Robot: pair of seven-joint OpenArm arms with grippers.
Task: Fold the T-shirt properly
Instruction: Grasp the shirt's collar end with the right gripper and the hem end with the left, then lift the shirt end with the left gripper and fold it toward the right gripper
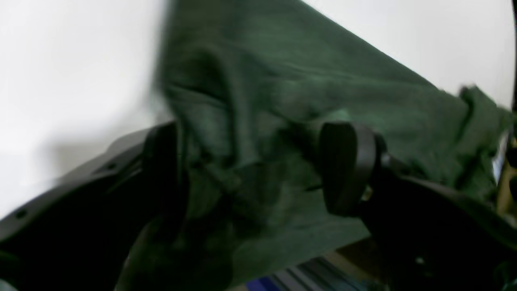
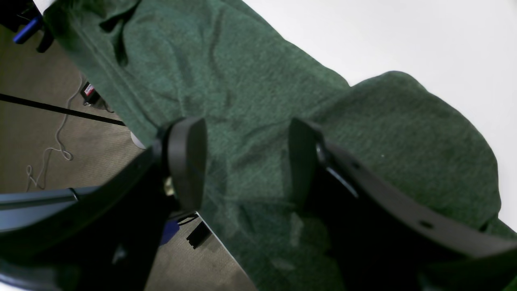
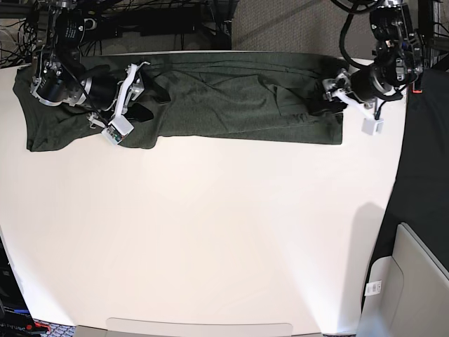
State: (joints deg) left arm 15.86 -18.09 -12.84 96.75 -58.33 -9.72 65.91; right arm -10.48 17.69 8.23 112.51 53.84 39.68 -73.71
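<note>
T-shirt (image 3: pixel 210 98) lies as a long, dark green band across the far edge of the white table (image 3: pixel 224 232), running from about ten o'clock to two o'clock in the base view, with its far edge at the table's lip. It looks already doubled lengthwise into that narrow strip, so my read is that one long fold is in and the crosswise folds that would make a compact packet are all yet to come. Over at ten o'clock the right gripper (image 2: pixel 242 161) sits high over the cloth with its jaws apart, fabric showing flat and unpinched in the gap between the pads, and a rounded lobe of cloth bulges off to one side in the right wrist view. At two o'clock the left gripper (image 1: pixel 250 165) is at the strip's other end, jaws also spread wide; bunched, rumpled fabric fills the space between them, though that view is blurred and I cannot say whether the cloth is touching either pad. Wrinkles show near the middle of the band, so some smoothing seems due as well. Both ends need gripping before any crosswise fold starts, I'd judge.
</note>
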